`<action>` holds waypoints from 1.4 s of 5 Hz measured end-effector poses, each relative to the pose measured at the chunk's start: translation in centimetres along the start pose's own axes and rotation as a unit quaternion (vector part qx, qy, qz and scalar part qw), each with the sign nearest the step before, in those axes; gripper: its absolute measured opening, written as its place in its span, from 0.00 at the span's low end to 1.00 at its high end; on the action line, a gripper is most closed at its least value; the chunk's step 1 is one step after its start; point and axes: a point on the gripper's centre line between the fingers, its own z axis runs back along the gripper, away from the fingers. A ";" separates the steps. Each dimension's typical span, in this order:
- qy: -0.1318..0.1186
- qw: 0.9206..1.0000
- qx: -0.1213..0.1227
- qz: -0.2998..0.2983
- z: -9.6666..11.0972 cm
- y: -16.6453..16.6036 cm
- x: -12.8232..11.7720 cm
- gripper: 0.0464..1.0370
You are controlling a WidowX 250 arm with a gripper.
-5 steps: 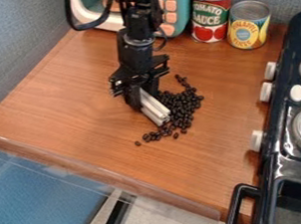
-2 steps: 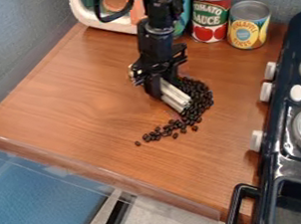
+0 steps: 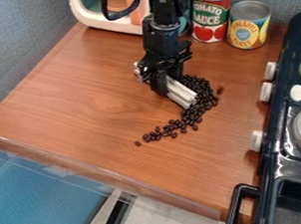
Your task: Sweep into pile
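Sweep judged partly complete: jaws closed on a pale bar (image 3: 180,93), dark beans (image 3: 203,91) massed beside it on the surface (image 3: 79,101), with a loose tail toward the front edge left to gather.

Two cans (image 3: 213,15), one stove (image 3: 268,147), one microwave (image 3: 94,17), one end effector (image 3: 167,82), one pale bar (image 3: 182,95), beans (image 3: 202,95) too many to count.

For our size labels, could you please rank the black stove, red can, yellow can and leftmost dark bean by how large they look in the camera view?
1. Black stove
2. Red can
3. Yellow can
4. Leftmost dark bean
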 end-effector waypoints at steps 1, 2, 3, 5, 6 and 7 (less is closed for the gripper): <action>0.021 1.000 0.002 -0.011 0.4 0.8 -0.1 0.34; 0.058 0.998 0.012 -0.033 0.8 2.1 -0.7 0.34; 0.079 0.997 -0.003 -0.026 3.2 3.3 -0.2 0.34; 0.106 0.992 -0.036 -0.050 7.3 6.4 0.4 0.34; 0.098 0.992 -0.027 -0.075 6.7 8.2 -0.1 0.34; 0.085 0.993 -0.002 -0.087 4.8 9.8 -0.2 0.34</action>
